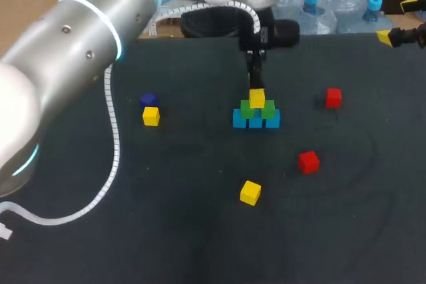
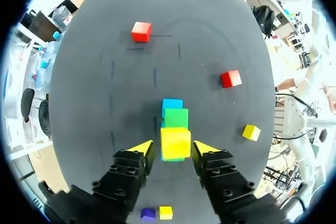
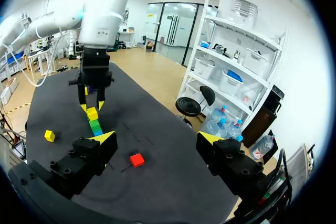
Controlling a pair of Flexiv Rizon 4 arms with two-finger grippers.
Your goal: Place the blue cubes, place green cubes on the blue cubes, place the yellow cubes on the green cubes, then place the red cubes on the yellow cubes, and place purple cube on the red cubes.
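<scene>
My left claw (image 1: pixel 255 78) hangs let-go right above the top yellow cube (image 1: pixel 257 98). My right claw (image 1: pixel 388 36) is wide open with nothing in it, far off at the right.

At the left, the purple cube (image 1: pixel 148 100) lies just beside a spare yellow cube (image 1: pixel 151 116). In the middle, the top cube sits on the green cubes (image 1: pixel 259 109), and they sit on the blue cubes (image 1: pixel 256 121). A loose yellow cube (image 1: pixel 250 192) lies nearer. To the right are the near red cube (image 1: pixel 308 161) and the far red cube (image 1: pixel 333 97). I think the stack could tip. My fingers (image 2: pixel 142 149) are close on both sides, so a sideways swing might knock the top cube off. My left wrist view shows thin gaps beside that cube. The head view cannot show them, but it shows the three layers.
</scene>
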